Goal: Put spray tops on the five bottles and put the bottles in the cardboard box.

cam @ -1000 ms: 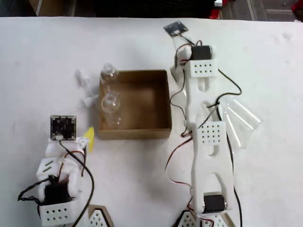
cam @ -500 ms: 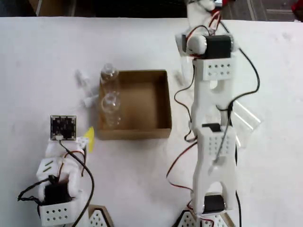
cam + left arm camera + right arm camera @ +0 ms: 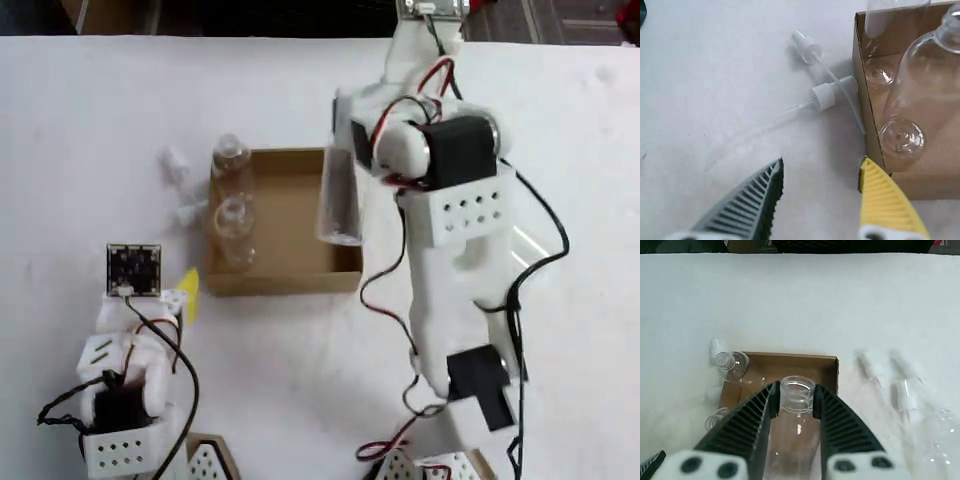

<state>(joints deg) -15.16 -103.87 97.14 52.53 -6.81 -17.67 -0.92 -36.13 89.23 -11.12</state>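
brown cardboard box [image 3: 285,282] sits open on a white worktop [image 3: 100,100], left of centre. the right tool [image 3: 796,390] pinches one clear bottle [image 3: 338,205] by its neck, fingers pressed against the glassy collar. the bottle hangs upright over the right side of the box, which looks like a hold meant for lowering it straight in. its mouth is open, with no spray top on it, so by my reading the capping step has not been done for this one. two more clear bottles stand inside the box against its left wall, one at the far corner [image 3: 232,155] and one nearer [image 3: 234,220], leaving the right side free for others; their necks also look uncapped. the left tool [image 3: 822,161] rests low at the near left of the worktop, its grey and yellow fingers spread apart and gripping nothing. it points towards two loose spray tops [image 3: 807,46] [image 3: 825,95] lying just left of the box, within easy reach. three further spray tops [image 3: 867,367] [image 3: 902,392] lie on the worktop right of the box, beside something clear [image 3: 940,427] too blurred to count. counted: three bottles, five spray tops, one box.
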